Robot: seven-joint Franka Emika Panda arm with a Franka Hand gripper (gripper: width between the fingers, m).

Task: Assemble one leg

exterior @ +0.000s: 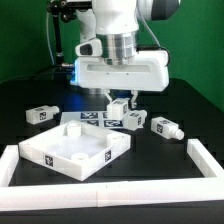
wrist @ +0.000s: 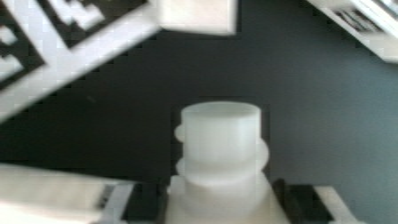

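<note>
My gripper [exterior: 120,99] is shut on a white leg [exterior: 119,108] and holds it just above the table, behind the far right corner of the white square tabletop [exterior: 48,150]. In the wrist view the held leg [wrist: 221,140] sticks out from between the fingers [wrist: 143,203], its rounded end pointing away from the gripper [wrist: 222,205]. Three more legs lie on the black table: one at the exterior view's left [exterior: 40,115], one beside the held leg [exterior: 136,120], and one further to the exterior view's right [exterior: 164,127].
The marker board [exterior: 93,120] lies behind the tabletop and also shows in the wrist view [wrist: 63,45]. A low white wall [exterior: 110,190] runs along the front and both sides of the table. A loose leg [wrist: 196,14] lies beyond the held one.
</note>
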